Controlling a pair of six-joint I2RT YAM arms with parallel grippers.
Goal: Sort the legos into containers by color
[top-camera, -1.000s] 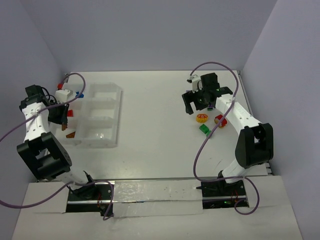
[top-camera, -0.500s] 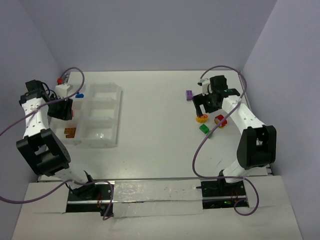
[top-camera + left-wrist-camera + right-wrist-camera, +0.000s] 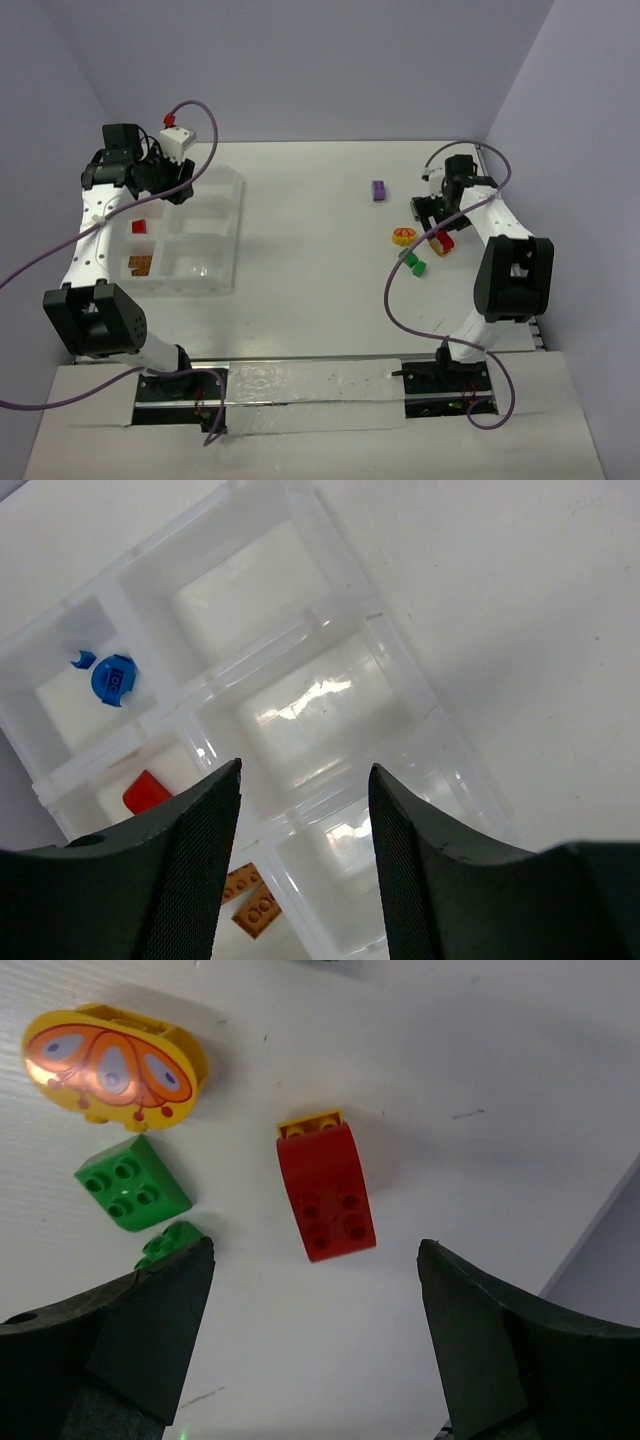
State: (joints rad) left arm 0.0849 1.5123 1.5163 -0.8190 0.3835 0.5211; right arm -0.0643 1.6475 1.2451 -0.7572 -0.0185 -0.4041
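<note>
On the white table (image 3: pixel 300 220), the left gripper (image 3: pixel 305 780), now parted and empty, has swung to the tray's (image 3: pixel 237 215) far end. The right gripper (image 3: pixel 315 1255), spread, has shifted above the red brick (image 3: pixel 327 1198).

I count one tray (image 3: pixel 238 225) on the left, with six compartments. In it: two blue pieces (image 3: pixel 113 678), one red piece (image 3: pixel 147 792), two orange bricks (image 3: pixel 250 900). On the right: two purple bricks (image 3: pixel 380 190), one yellow oval (image 3: pixel 110 1065), two green pieces (image 3: pixel 132 1182), one red brick (image 3: pixel 327 1195).
</note>
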